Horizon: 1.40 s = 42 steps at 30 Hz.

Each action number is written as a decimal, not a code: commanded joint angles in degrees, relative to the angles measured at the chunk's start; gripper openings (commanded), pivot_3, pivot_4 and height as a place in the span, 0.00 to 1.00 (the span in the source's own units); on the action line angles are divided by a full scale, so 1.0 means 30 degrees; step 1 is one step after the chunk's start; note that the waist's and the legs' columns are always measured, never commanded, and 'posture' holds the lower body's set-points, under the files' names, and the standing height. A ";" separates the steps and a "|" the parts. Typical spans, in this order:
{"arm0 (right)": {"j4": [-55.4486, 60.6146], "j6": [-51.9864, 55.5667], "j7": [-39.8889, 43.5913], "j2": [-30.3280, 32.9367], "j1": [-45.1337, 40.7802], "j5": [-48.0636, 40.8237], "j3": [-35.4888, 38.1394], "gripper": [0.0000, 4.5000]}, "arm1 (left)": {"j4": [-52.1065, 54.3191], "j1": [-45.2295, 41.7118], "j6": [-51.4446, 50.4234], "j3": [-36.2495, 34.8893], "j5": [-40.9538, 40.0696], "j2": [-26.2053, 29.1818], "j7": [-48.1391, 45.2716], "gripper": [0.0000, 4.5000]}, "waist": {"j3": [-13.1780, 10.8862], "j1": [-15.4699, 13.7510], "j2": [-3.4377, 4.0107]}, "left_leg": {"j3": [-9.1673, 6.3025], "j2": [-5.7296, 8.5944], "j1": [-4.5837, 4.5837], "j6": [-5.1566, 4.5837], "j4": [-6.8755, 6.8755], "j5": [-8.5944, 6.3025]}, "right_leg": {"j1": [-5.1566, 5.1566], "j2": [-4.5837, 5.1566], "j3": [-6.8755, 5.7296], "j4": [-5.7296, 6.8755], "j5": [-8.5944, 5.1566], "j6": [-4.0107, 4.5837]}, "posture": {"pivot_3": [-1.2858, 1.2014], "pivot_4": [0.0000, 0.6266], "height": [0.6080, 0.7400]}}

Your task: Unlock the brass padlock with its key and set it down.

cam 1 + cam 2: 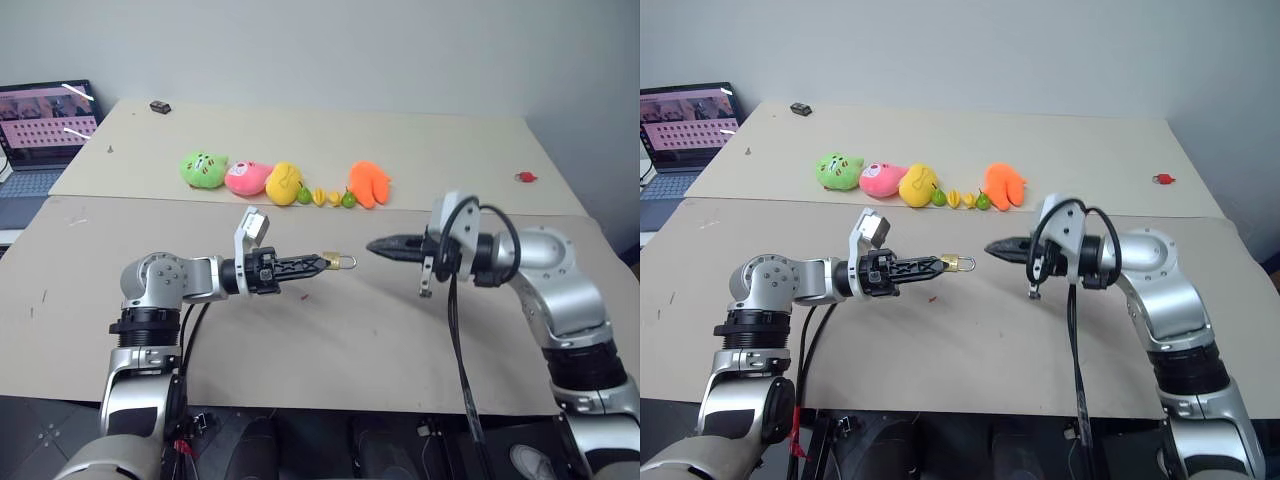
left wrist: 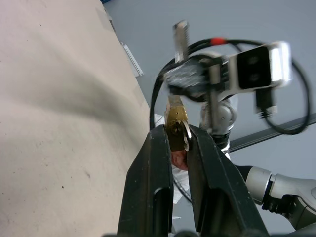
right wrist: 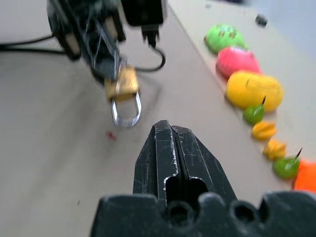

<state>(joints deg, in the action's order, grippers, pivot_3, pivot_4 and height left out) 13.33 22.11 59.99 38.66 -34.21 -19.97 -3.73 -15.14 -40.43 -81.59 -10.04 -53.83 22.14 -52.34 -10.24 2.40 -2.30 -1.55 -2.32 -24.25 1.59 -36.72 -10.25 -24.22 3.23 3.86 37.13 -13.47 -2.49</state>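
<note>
My left gripper (image 1: 325, 264) points level to the right above the table and is shut on the brass padlock (image 1: 342, 262), a small gold body at its tips. In the left wrist view the padlock (image 2: 174, 118) sits pinched between the two black fingers (image 2: 150, 177). The silvery shackle (image 3: 126, 111) points toward my right gripper. My right gripper (image 1: 373, 246) is shut, its tip a short gap to the right of the padlock, and nothing shows between its fingers (image 3: 165, 148). The key is hidden.
A row of plush toys (image 1: 240, 175) and small toy fruits (image 1: 325, 197) lies behind the arms on the beige table (image 1: 350, 340). A small red object (image 1: 524, 177) sits at the far right and a small black item (image 1: 160, 106) at the back left. A laptop (image 1: 40, 130) stands at the left edge.
</note>
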 commanded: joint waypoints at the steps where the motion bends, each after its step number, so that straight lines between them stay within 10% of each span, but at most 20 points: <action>1: 0.0929 0.0885 -0.0278 -0.0088 -0.0892 -0.1024 0.0568 0.00 | 0.0439 -0.0204 0.0031 0.0014 -0.0342 -0.0029 -0.0174 0.00 | 0.0000 -0.0007 0.0000 | 0.0001 0.0001 -0.0004 0.0000 0.0000 0.0000 | -0.0001 0.0002 0.0000 -0.0004 0.0000 0.0000 | 0.52 0.24 0.86; 18: -0.0202 -0.0835 0.0390 -0.1095 -0.0094 0.0357 -0.2291 0.00 | 0.1019 -0.0076 -0.0388 -0.0221 -0.0788 -0.0092 0.0044 0.00 | 0.0000 0.0001 0.0000 | 0.0002 0.0004 0.0000 0.0000 0.0000 0.0000 | -0.0005 0.0004 0.0000 0.0003 -0.0001 -0.0001 | 0.52 0.24 0.86; 42: -0.2124 -0.1276 0.1280 -0.0010 -0.1731 -0.0185 -0.0314 0.00 | 0.0861 -0.0048 -0.0207 -0.0425 -0.0937 -0.0020 0.0464 0.00 | 0.0000 -0.0010 0.0000 | 0.0001 0.0011 -0.0004 0.0000 0.0000 0.0000 | -0.0005 0.0013 -0.0003 0.0003 0.0000 -0.0001 | 0.52 0.24 0.86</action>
<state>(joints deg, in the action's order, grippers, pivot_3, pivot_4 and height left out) 5.72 18.09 63.68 37.82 -37.74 -19.03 -7.69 -12.78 -39.45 -82.66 -10.68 -55.86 21.90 -50.54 -10.24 2.37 -2.30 -1.54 -2.29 -24.26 1.59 -36.72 -10.25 -24.24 3.27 3.86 37.14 -13.47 -2.49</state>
